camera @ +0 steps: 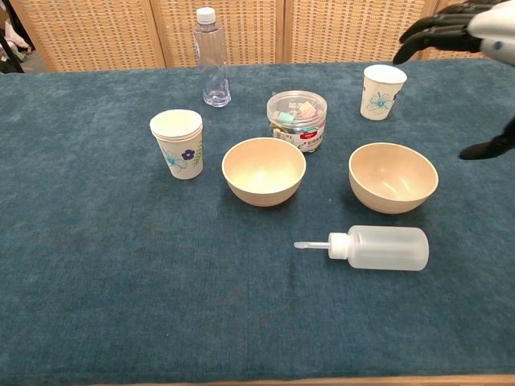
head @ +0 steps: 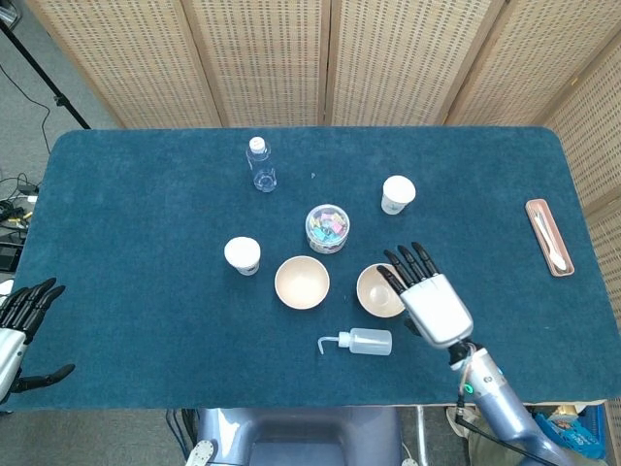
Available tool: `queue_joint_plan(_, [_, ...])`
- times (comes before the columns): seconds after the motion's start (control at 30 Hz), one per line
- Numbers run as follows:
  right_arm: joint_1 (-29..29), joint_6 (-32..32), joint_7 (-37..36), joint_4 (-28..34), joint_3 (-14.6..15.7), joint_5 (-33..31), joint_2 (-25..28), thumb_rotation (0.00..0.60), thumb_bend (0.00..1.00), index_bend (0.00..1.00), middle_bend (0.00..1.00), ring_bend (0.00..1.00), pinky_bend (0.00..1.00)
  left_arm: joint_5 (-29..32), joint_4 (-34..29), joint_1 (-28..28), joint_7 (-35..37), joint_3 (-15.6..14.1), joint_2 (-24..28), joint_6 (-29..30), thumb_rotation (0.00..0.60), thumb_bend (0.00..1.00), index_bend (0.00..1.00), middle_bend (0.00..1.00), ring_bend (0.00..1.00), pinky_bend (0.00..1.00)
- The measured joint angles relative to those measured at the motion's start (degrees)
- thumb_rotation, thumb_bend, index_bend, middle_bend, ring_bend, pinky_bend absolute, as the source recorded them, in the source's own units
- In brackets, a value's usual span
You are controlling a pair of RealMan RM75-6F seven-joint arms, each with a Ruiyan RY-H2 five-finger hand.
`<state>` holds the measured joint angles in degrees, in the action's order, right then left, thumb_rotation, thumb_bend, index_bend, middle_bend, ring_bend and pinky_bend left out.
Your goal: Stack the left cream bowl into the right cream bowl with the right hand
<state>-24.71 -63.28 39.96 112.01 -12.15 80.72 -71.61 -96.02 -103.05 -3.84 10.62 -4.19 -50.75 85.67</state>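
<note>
A blue-carpeted table [head: 146, 223] carries the whole scene, its objects grouped near the middle so both arms can plausibly reach them. Above its near right part the right robot hand [head: 427, 296] hangs with fingers spread and nothing in them, partly covering the right cream bowl [camera: 393, 177] in the head view; the chest view shows it is well above the bowl, not touching it. That height and openness suggest an approach, with the reach across to the left cream bowl [head: 302, 282] not yet made. The left bowl sits upright and empty on the table beside its twin, the two apart. The left robot hand [head: 21, 320] hovers above the table's near left edge, fingers apart, holding nothing, well clear of the work. A squeeze bottle [camera: 378, 247] lies on its side in front of the bowls, nozzle pointing left, and may crowd a low approach. Behind stand a clear jar [camera: 298, 118] of coloured pieces, a stack of paper cups [camera: 178, 142], a single paper cup [camera: 381, 91] and a clear bottle [camera: 210, 58].

In the chest view only the right hand's fingertips and thumb enter the frame; its palm is cut off. The left hand's wrist runs out of the head view. A pink tray [head: 549, 236] at the far right holds something pale, too small to identify.
</note>
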Motion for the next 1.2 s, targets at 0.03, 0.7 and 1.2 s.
queue_joint_plan(0.03, [-1.0, 0.5, 1.6, 0.3, -0.5, -2.2, -1.4, 0.6, 0.0, 0.19, 0.12, 0.0, 0.0, 0.2, 0.1, -0.1, 0.3, 0.1, 0.1, -0.2, 0.6, 0.0, 0.0, 0.0, 0.0, 0.0])
queue_joint_plan(0.7, [-20.5, -1.6, 27.4, -12.6, -2.3, -23.2, -31.5, 0.6, 0.01, 0.3, 0.23, 0.1, 0.03, 2.1, 1.5, -1.5, 6.7, 0.8, 1.5, -2.2, 0.6, 0.0, 0.0, 0.0, 0.0, 0.0])
queue_joint_plan(1.2, [-24.4, -1.0, 25.7, -23.5, -0.7, -28.0, -36.1, 0.6, 0.29, 0.43, 0.34, 0.17, 0.06, 3.7, 2.4, -2.4, 9.7, 1.3, 2.2, -3.7, 0.6, 0.0, 0.0, 0.0, 0.0, 0.0])
